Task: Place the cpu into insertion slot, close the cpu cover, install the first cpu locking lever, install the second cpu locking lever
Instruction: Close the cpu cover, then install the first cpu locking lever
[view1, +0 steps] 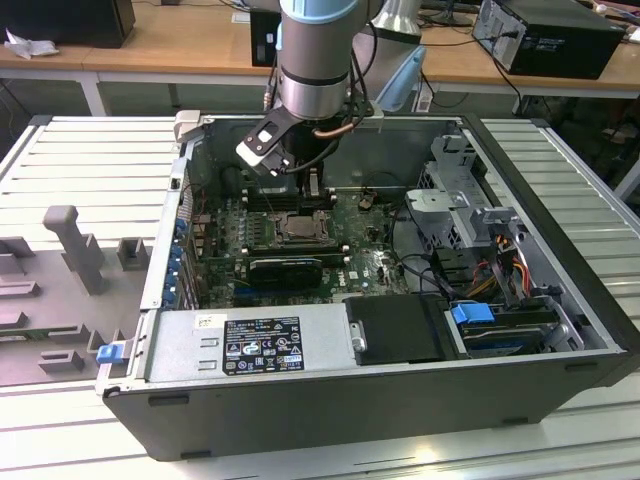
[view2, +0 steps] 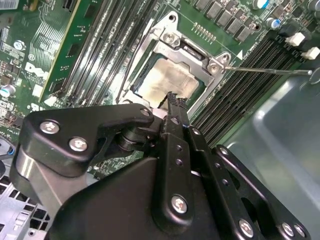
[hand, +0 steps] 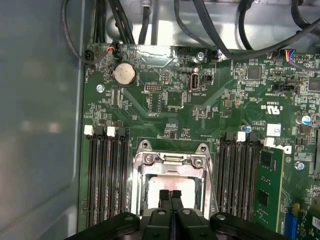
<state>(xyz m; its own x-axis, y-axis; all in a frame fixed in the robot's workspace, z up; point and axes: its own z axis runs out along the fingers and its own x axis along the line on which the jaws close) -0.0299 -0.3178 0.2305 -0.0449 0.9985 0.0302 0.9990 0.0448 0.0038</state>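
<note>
Fingers pinched narrow and together, the black gripper (hand: 170, 196) poises its tips at the cpu (hand: 152, 186), a pale matte square lying in the insertion slot (view1: 297, 228) mid-board on the green motherboard (hand: 165, 110). The thin silvery cpu cover (hand: 167, 160) frames it, inside the open grey computer case (view1: 400, 400).

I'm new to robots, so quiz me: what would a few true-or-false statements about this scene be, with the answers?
1. The cpu lies in the insertion slot. True.
2. The gripper hangs outside the computer case. False: it is inside the case, close above the cpu.
3. Its fingers are spread wide. False: they are shut together.
4. A round coin battery sits on the green board. True.
</note>
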